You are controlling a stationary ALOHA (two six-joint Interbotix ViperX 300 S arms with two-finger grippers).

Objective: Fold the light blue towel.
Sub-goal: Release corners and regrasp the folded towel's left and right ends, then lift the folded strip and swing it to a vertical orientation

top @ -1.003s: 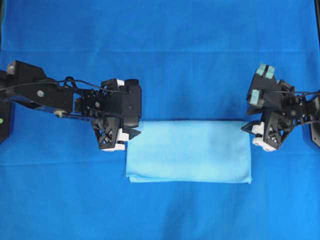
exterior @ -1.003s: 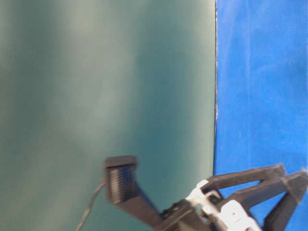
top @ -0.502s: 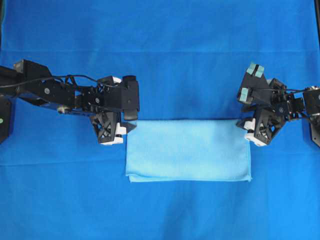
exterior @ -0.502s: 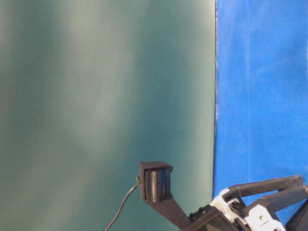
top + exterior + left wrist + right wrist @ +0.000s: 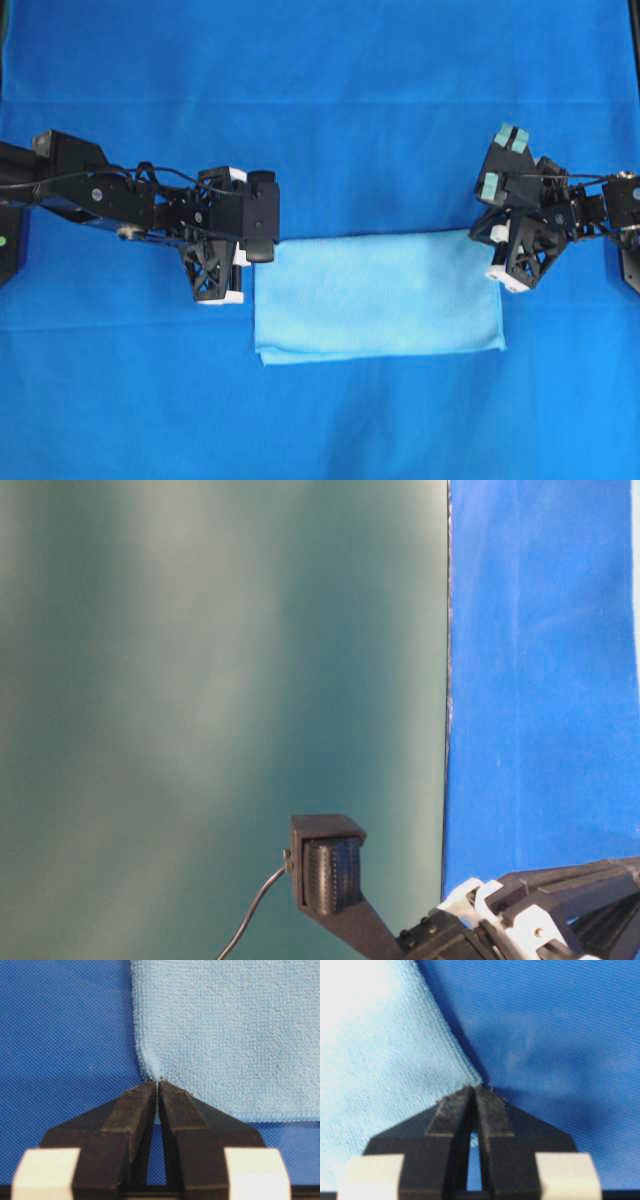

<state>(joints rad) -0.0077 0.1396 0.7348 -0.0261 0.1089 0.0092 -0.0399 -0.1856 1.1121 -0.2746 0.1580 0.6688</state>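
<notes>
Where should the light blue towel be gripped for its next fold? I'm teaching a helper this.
By its two far corners, one from each end. The light blue towel lies flat as a wide, already folded rectangle, so only corners and hems offer a pinch. The left gripper and right gripper have shut their jaws on those corners.

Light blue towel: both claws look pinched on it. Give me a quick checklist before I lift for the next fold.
1. Left claw shut on the light blue towel at its far-left corner: ok.
2. Right claw shut on the far-right corner: ok.
3. Both layers of the folded towel caught in each pinch: cannot tell.
4. Towel lying flat, near edge straight: ok.
5. Blue table covering not pinched along with the towel: cannot tell.
</notes>
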